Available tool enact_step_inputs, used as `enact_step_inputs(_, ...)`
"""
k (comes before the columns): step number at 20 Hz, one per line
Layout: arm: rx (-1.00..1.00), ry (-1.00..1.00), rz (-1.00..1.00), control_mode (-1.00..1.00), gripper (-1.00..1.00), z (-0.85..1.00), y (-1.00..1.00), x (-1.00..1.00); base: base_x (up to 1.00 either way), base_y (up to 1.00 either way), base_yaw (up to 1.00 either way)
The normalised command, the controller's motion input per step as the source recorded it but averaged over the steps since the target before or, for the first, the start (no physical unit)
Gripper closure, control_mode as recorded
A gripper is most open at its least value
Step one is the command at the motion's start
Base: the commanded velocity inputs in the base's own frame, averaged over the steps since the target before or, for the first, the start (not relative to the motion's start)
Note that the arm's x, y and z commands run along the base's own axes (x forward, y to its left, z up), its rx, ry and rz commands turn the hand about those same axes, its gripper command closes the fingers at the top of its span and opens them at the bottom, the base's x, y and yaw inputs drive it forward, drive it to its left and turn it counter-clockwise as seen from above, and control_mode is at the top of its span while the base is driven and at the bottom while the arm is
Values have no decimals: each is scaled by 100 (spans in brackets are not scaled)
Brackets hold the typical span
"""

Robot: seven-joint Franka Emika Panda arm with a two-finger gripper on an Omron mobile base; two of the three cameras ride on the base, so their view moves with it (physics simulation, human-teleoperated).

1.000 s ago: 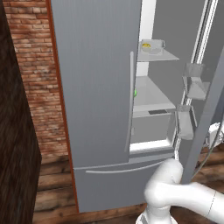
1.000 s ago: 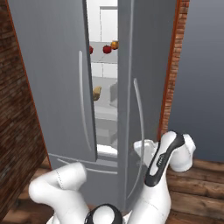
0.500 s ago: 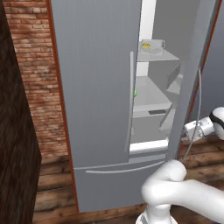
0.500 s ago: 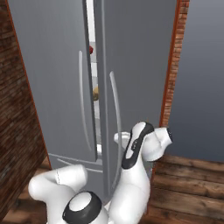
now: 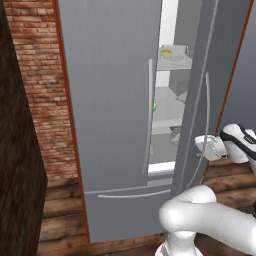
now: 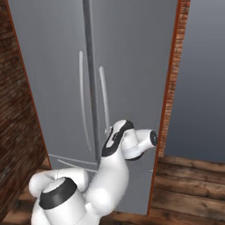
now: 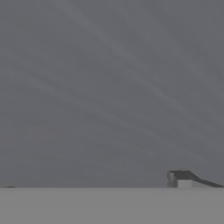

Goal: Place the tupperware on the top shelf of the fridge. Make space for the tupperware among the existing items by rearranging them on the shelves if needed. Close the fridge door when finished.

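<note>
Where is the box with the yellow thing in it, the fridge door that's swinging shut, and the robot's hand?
tupperware point(image 5: 173, 54), left base view, on its white rim.
right fridge door point(image 5: 200, 65), left base view, on its grey front.
gripper point(image 5: 207, 148), left base view, between its open fingertips, against the door.

A: fridge point(image 5: 107, 125) colour?
B: brushed grey doors, white inside. Shelves point(image 5: 165, 124) light grey.
A: tupperware point(image 5: 172, 53)?
B: translucent, white rim, yellow lump in it. Bright green vegetable point(image 5: 154, 106) lower down.
A: surroundings?
B: red brick wall point(image 5: 42, 95) on the left, brown plank floor point(image 6: 189, 189). Arm point(image 6: 110, 176) white with dark joints.
</note>
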Motion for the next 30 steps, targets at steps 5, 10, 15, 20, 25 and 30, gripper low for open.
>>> enact_step_inputs(5,-4,0,-45,-100,-100,1,29,66,0,0,0)
enact_step_inputs(10,0,3,-41,-100,-100,21,-6,74,0,0,0)
enact_step_inputs(15,8,21,-34,-100,-100,46,-31,80,0,0,0)
enact_step_inputs(20,22,24,-24,-100,-100,55,-57,91,0,0,0)
enact_step_inputs(25,20,8,-25,-100,-100,40,-71,87,0,0,0)
enact_step_inputs(30,20,8,-19,-100,-100,11,-60,99,0,0,0)
